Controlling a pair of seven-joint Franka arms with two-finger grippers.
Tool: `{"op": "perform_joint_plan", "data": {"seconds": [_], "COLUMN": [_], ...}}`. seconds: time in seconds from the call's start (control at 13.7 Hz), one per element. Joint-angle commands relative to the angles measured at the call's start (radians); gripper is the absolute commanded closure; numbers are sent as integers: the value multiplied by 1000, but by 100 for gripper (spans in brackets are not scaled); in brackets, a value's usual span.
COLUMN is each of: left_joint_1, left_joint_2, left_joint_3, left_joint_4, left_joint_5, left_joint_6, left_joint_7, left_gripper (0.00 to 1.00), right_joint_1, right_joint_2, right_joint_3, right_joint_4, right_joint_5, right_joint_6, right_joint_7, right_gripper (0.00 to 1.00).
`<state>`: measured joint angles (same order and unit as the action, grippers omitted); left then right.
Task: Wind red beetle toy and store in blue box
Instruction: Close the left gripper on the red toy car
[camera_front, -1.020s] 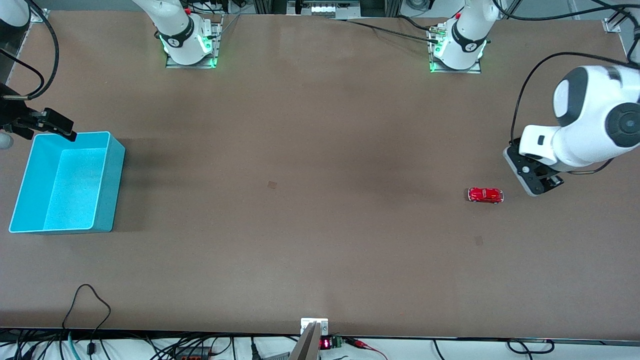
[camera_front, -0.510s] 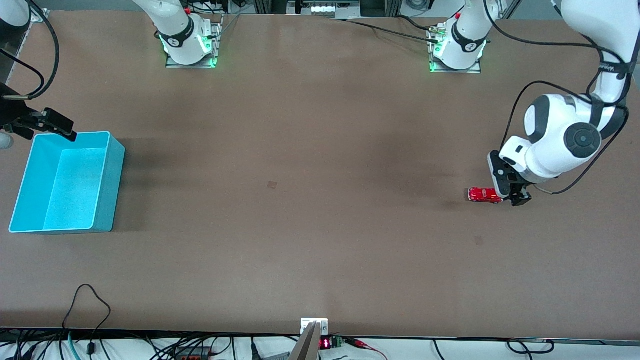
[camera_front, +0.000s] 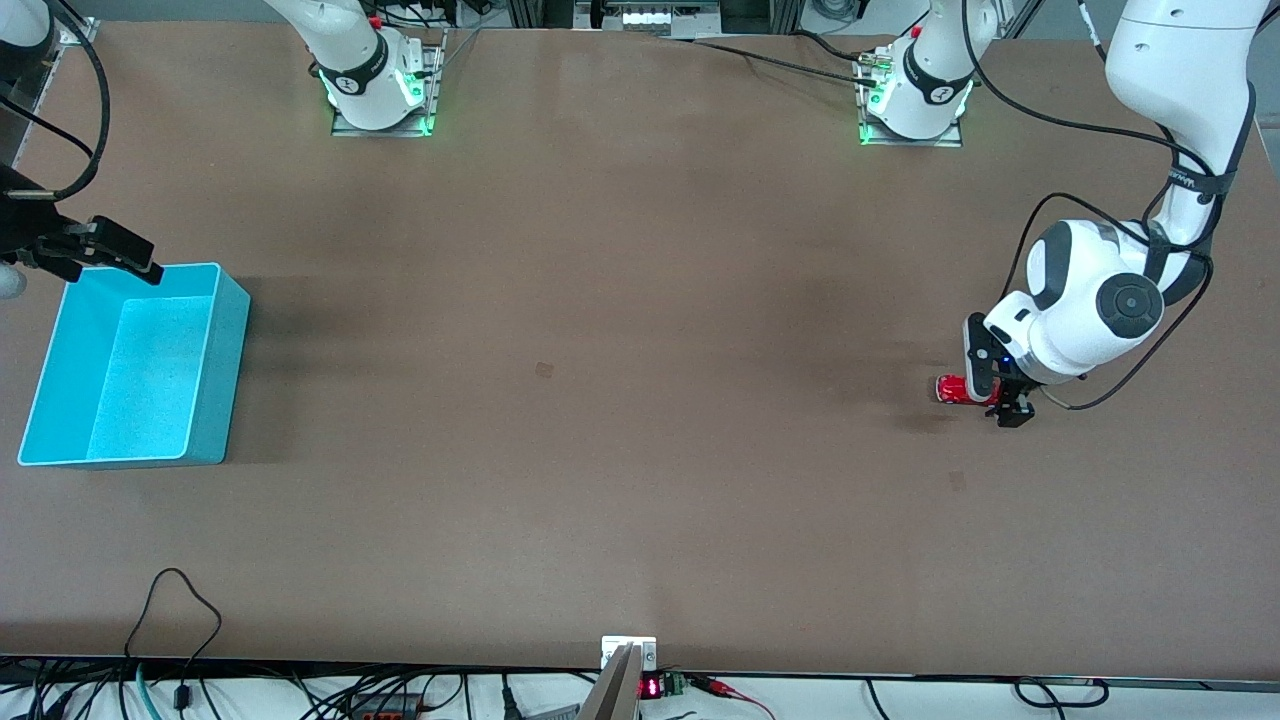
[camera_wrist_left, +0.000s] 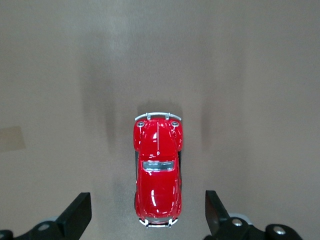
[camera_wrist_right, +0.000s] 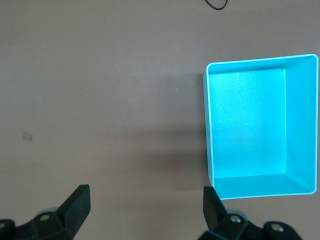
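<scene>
The red beetle toy (camera_front: 950, 388) stands on its wheels on the brown table toward the left arm's end. My left gripper (camera_front: 1000, 398) is low over one end of it. In the left wrist view the toy (camera_wrist_left: 157, 170) lies lengthwise between the fingertips, and the left gripper (camera_wrist_left: 146, 212) is open, one finger on each side and not touching. The blue box (camera_front: 222, 380) stands empty toward the right arm's end. My right gripper (camera_front: 110, 250) waits open in the air over the table by the box's corner. The right wrist view shows the right gripper (camera_wrist_right: 145, 205) empty and the box (camera_wrist_right: 205, 125) off to one side.
The two arm bases (camera_front: 378, 95) (camera_front: 915, 100) stand at the table edge farthest from the front camera. Cables (camera_front: 175, 610) lie along the nearest edge. A small dark mark (camera_front: 544, 370) is on the tabletop near the middle.
My left arm has swung in and come down toward the toy, so its open fingers now straddle the toy's end. The toy, the box and the right arm have not moved.
</scene>
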<state>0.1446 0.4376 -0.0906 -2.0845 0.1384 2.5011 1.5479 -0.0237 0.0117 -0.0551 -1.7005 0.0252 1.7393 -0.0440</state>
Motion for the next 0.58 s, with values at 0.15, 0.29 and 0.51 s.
{"op": "perform_joint_plan", "data": {"seconds": [0.15,0.29,0.51], "left_joint_1": [12,12,12], "left_joint_2": [26,30,36], "left_joint_3": [-6,-6,-6], "left_joint_4": [4,3,1], "left_joint_5": [21,21,21], "left_joint_6": [15,16,30], "left_joint_7": [24,24,26], "left_gripper": [5,14,41], "right_joint_1": [5,7,4], "right_joint_2": [-15,-22,-30], "right_joint_3": [6,9,7], "right_joint_4": [-10,-13,-16], "right_joint_5": [-42,-68,-67], "right_joint_6": [-15,-33,-55], "right_joint_7": [6,9,10], "right_gripper": [0,0,0]}}
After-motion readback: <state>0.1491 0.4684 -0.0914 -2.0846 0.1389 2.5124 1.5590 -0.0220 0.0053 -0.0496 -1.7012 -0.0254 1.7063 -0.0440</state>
